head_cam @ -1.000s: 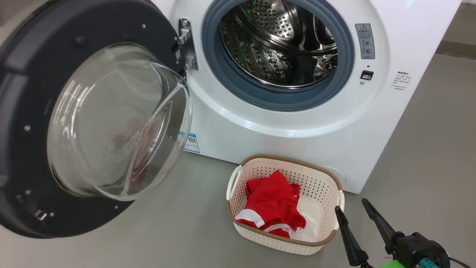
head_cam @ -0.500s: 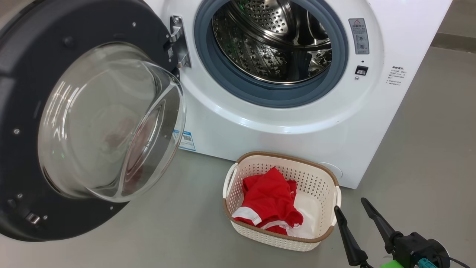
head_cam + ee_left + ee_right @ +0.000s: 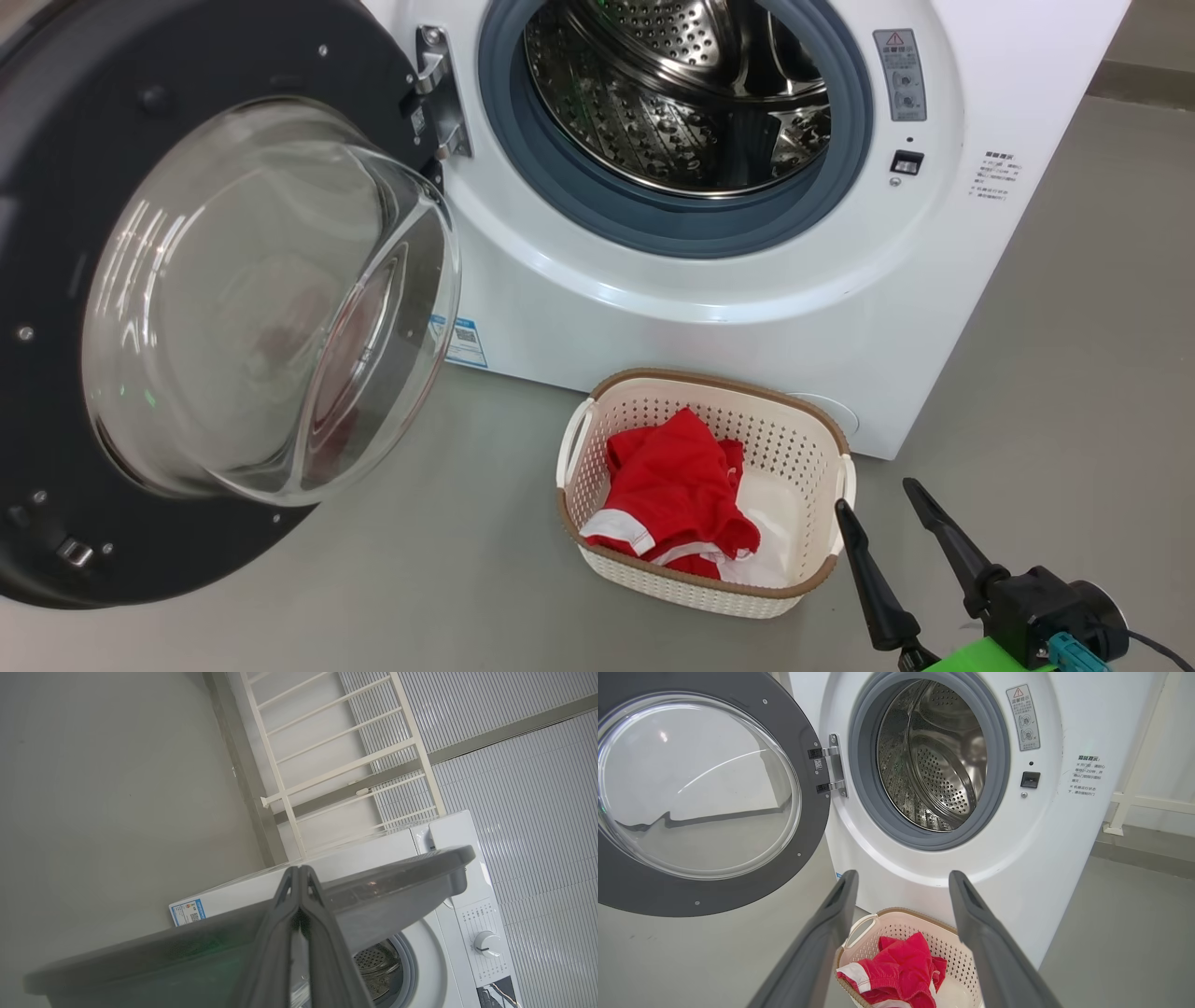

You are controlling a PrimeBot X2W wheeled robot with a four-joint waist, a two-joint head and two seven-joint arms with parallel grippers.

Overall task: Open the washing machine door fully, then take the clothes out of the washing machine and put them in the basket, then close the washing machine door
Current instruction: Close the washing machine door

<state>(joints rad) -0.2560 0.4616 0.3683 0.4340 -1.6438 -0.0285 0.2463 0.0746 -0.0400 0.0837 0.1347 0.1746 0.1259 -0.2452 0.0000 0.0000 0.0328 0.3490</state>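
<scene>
The washing machine (image 3: 709, 355) and basket (image 3: 672, 583) are looked down on from the head; both are shared by the low, front-facing right wrist view. The washing machine door (image 3: 397, 882) edge is viewed close, sideways, from the left wrist.

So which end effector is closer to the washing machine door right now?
Left. The left end effector, shut, is just by the outer rim of the washing machine door. The right end effector is open, low beside the basket, apart from the door.
</scene>
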